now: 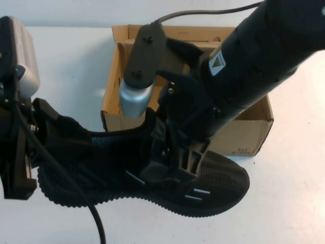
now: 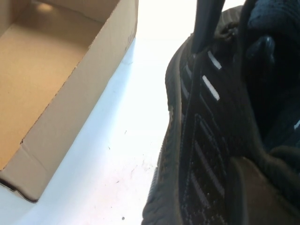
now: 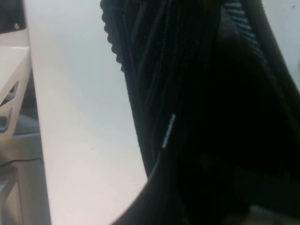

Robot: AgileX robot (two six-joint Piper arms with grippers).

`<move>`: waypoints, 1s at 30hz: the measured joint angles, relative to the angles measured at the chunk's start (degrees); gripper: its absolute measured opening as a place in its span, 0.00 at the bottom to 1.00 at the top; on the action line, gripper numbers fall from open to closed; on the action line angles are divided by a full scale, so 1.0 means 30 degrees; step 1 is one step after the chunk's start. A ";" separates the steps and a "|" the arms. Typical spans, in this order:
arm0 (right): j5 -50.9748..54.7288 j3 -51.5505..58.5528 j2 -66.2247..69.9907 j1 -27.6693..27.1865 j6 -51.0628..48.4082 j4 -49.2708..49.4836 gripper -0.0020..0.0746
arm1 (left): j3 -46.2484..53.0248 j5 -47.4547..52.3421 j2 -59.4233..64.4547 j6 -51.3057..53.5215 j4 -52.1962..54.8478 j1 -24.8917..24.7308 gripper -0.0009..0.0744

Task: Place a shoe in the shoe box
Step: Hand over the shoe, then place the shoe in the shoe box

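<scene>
Gripping shoe midsection, right claw, left claw at heel

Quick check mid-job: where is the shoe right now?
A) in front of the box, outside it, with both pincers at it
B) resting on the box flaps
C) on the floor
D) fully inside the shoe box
A: the shoe sits outside the shoe box, left pincer at its heel, right pincer at mid-shoe.
</scene>
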 joint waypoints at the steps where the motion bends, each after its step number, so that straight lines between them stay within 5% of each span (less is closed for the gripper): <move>1: 0.0000 0.0000 0.0148 0.0000 0.0000 0.0032 0.79 | 0.0000 0.0000 0.0000 0.0031 0.0000 0.0000 0.06; 6: -0.0049 0.0000 0.0467 0.0000 0.0000 0.0103 0.68 | 0.0000 -0.0040 0.0000 0.0079 0.0000 0.0000 0.06; 11: -0.0146 0.0000 0.0481 0.0000 0.0030 0.0147 0.23 | 0.0000 -0.0280 0.0000 0.0088 0.0036 0.0000 0.05; 14: -0.0236 0.0000 0.0512 0.0000 0.0030 0.0067 0.10 | 0.0000 -0.0474 0.0000 0.0088 -0.0121 0.0000 0.06; 18: -0.0236 0.0000 0.0560 0.0000 0.0030 -0.0084 0.08 | -0.0033 -0.0781 0.0000 -0.0002 -0.0816 0.0000 0.15; 25: 0.0007 0.0048 0.0713 0.0000 0.0030 -0.1640 0.08 | -0.0122 -0.1244 0.0000 -0.1478 -0.1627 0.0000 0.71; 30: 0.0024 0.0043 0.0731 0.0000 0.0030 -0.4178 0.08 | -0.0122 -0.1802 0.0000 -0.1931 -0.1628 0.0000 0.82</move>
